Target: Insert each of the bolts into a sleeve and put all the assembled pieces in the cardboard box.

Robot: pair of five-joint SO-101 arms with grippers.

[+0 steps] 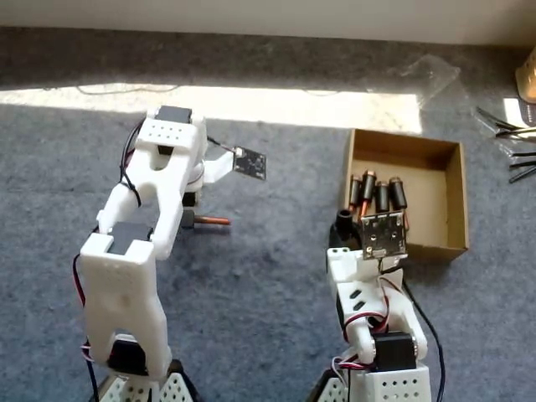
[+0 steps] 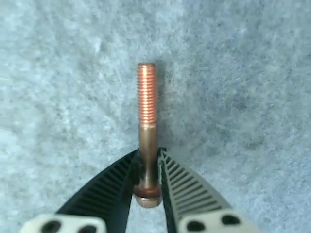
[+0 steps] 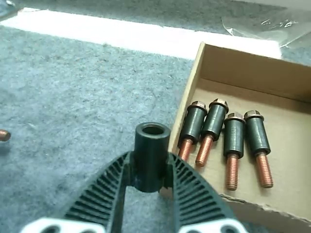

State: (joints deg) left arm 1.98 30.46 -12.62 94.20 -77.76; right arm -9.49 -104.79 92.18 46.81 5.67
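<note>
Found four assembled pieces [image 3: 226,138] lying side by side in the box [image 1: 431,197], right of centre in the high view, so counted that much as done. Judged the rest undone: seemingly the last bolt [image 2: 147,102], pinched near its head by the left gripper [image 2: 148,154] left of centre over the carpet [image 1: 276,285], and a sleeve [image 3: 151,145], clamped upright in the right gripper [image 3: 149,158] just beside the box's lower left corner, not yet joined or boxed. Made out no brand, label or writing.
</note>
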